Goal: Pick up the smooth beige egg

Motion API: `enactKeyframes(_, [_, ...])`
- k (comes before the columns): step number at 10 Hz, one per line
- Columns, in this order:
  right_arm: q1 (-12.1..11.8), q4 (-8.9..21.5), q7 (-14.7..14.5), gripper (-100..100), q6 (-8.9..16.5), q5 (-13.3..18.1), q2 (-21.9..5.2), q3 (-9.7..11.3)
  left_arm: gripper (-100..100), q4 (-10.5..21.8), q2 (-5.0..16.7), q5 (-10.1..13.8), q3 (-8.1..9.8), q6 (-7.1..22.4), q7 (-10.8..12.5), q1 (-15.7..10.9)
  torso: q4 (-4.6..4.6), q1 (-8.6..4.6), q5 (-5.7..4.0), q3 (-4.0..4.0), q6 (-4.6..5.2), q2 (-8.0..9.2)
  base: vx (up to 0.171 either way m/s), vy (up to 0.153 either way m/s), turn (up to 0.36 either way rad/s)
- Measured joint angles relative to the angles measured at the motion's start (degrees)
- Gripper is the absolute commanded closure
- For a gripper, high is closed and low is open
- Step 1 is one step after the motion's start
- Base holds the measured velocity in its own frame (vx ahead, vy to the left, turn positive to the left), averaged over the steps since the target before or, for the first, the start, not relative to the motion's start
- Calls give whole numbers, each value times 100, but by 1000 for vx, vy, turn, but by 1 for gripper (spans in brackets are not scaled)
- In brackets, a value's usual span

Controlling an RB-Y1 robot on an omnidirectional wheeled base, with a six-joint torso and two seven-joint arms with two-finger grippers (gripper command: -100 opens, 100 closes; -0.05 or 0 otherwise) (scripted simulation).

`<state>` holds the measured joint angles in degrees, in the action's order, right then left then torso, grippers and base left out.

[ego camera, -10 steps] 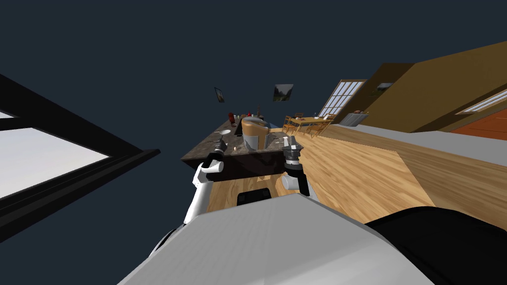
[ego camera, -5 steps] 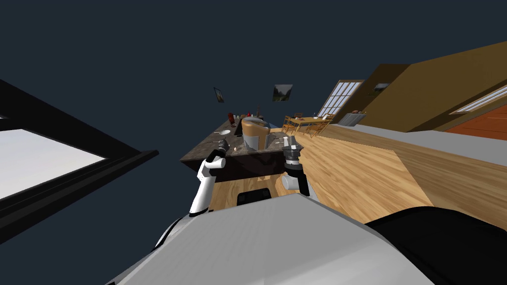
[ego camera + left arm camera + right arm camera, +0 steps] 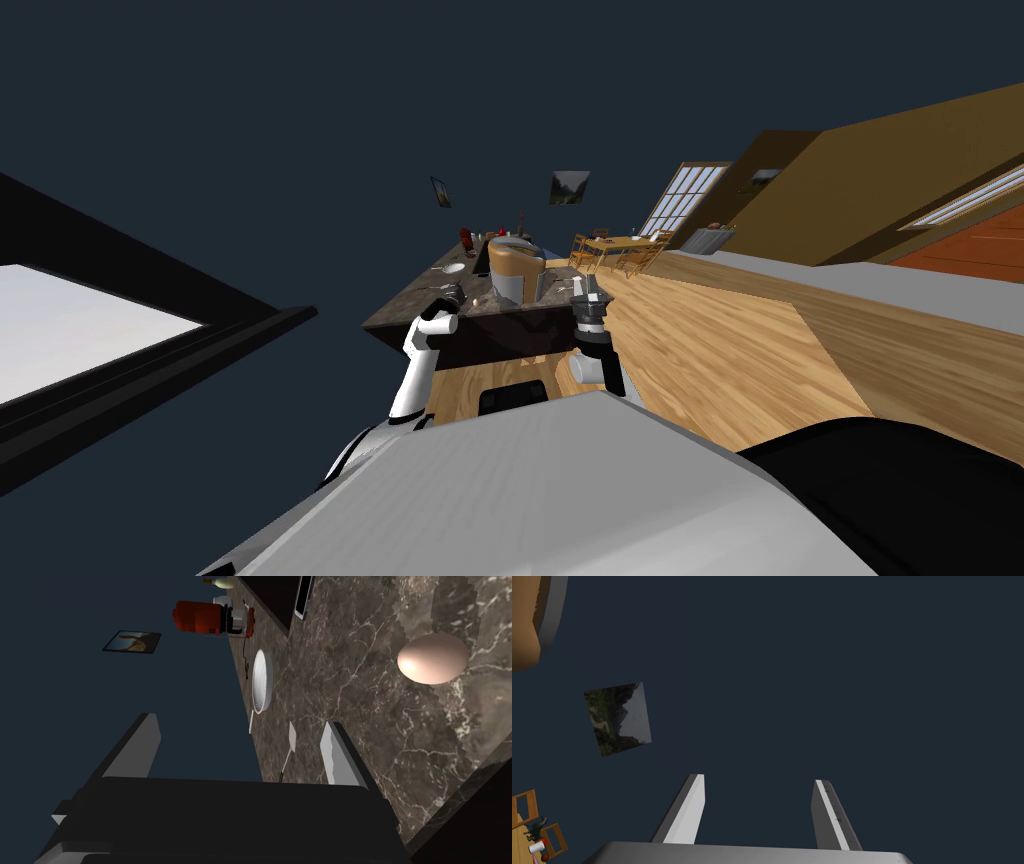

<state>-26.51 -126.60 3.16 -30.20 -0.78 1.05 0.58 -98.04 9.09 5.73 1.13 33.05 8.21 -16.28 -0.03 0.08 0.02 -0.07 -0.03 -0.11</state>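
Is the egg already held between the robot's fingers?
No, the egg lies on the dark marble counter, ahead and off to one side of the left gripper, whose open fingers hold nothing.

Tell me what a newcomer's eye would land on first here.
The pale beige egg lying on the dark marbled counter, beyond and to one side of the open left gripper. Next, the red appliance at the counter's far end, past a white pan.
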Motion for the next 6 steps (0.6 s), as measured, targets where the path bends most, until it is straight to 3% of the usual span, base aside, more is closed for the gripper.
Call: enactKeyframes(6, [0, 0, 0, 0, 0, 0, 0, 0, -100, 526, -70, 72, 57, 943, -155, -503, -1, 1, 0, -4, 0, -7, 33, 26, -25])
